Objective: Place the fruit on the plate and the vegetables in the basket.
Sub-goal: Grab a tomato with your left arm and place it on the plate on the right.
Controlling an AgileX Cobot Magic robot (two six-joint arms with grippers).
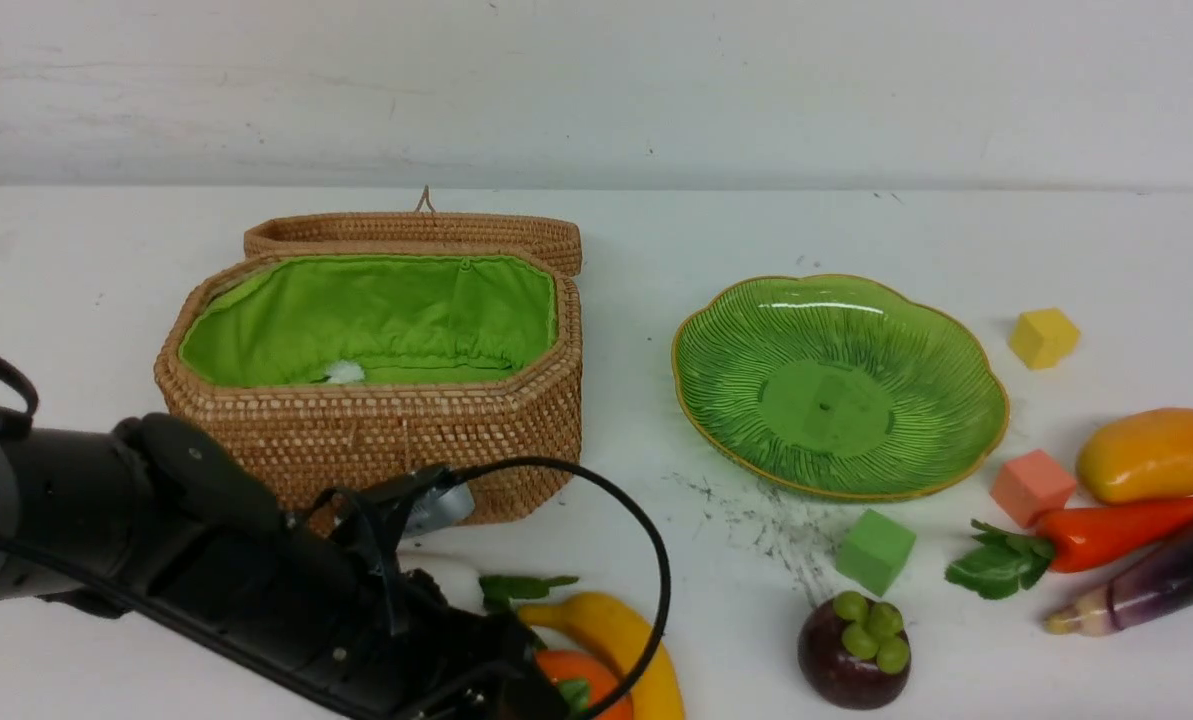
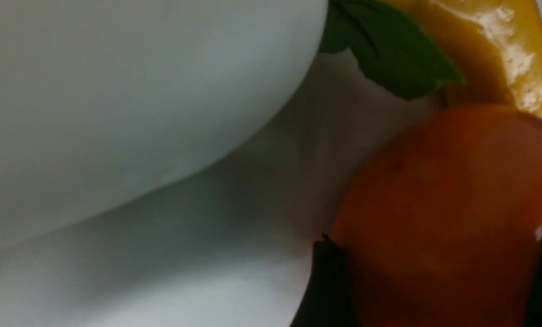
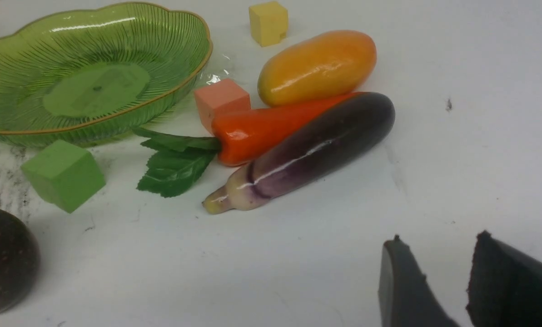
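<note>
Sitting at the near edge of the worktop [image 1: 656, 240], the orange [image 2: 443, 181] is being straddled by the wide-spread left claw [image 2: 434, 281], well apart from the narrowly parted, empty right claw [image 3: 439, 281].

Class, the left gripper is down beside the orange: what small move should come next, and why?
Probably close the left gripper on the orange. A dark finger sits at its side, and the plate, where fruit belongs, holds nothing yet.
</note>
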